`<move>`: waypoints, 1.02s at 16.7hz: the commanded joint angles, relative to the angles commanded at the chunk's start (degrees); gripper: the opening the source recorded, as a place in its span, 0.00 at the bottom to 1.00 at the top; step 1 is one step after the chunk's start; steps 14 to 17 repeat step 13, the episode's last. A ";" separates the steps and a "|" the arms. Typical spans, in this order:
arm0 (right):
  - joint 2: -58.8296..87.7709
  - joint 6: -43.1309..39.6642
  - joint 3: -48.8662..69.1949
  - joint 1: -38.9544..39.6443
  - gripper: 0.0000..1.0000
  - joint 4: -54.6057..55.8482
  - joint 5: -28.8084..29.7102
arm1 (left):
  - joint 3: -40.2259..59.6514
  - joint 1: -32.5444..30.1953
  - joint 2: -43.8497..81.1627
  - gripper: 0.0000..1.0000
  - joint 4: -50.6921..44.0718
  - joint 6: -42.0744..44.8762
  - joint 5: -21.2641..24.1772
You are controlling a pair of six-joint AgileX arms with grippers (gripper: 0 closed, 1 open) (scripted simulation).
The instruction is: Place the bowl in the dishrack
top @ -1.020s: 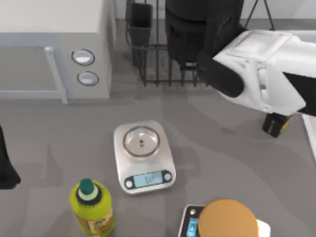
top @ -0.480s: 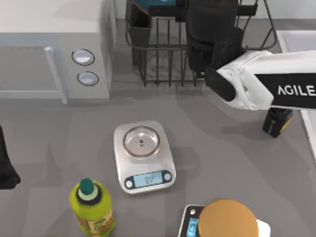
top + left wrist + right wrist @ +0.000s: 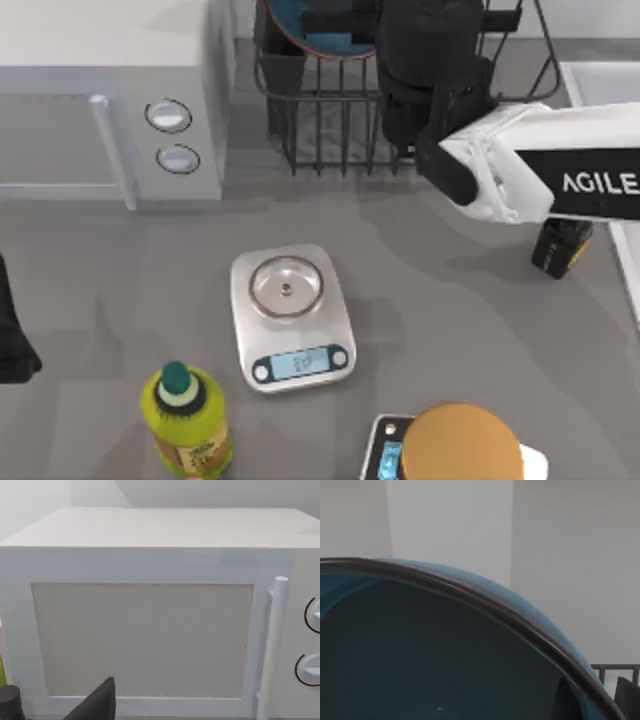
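Bowl (image 3: 322, 22) position: inside the dishrack (image 3: 330, 130), at the rack's far end in the top view, next to the dark rectangular cup (image 3: 284, 58) at the rack's left corner. Its teal inside faces the camera and its dark rim curves along the left; the right arm's black wrist covers its right part.

Right gripper: it is hidden under the arm's black housing over the rack, so whether its fingers are spread or pinched on the bowl cannot be told. The white forearm reaches in from the right of the rack.

Right wrist view: the bowl (image 3: 445, 655) appears very close, a smooth teal hollow edged by a thin reddish-brown rim, with black rack wires (image 3: 615, 677) behind it against a pale wall. The top view gives some of this rim detail.

Left wrist view: a white microwave (image 3: 150, 620) seen face on, with a flat grey door panel, a vertical bar handle (image 3: 272, 645) and two round knobs. In the top view the microwave (image 3: 110, 100) stands just left of the rack.

Left arm: parked at the table's left edge, well apart from the rack; a dark finger (image 3: 97, 702) shows in its wrist view, and the state of the gripper cannot be told.

Nearer than the rack: a silver scale (image 3: 292, 318) with a round metal plate, a yellow-green bottle (image 3: 185, 420), and a tan round-topped object (image 3: 462, 445). A small black-and-yellow box (image 3: 560, 248) stands right of the rack.
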 joint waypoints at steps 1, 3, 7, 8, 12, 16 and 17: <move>0.00 0.00 0.00 0.00 0.53 0.00 0.00 | 0.00 0.00 0.00 1.00 0.00 0.00 0.00; 0.00 0.00 0.00 0.00 0.68 0.00 0.00 | 0.00 0.00 0.00 1.00 0.00 0.00 0.00; 0.00 0.00 0.00 0.00 0.98 0.00 0.00 | 0.00 0.00 0.00 1.00 0.00 0.00 0.00; 0.00 0.00 0.00 0.00 1.00 0.00 0.00 | 0.00 0.00 0.00 1.00 0.00 0.00 0.00; 0.00 0.00 0.00 0.00 1.00 0.00 0.00 | 0.00 0.00 0.00 1.00 0.00 0.00 0.00; 0.00 0.00 0.00 0.00 1.00 0.00 0.00 | 0.00 0.00 0.00 1.00 0.00 0.00 0.00; 0.00 0.00 0.00 0.00 1.00 0.00 0.00 | 0.00 0.00 0.00 1.00 0.00 0.00 0.00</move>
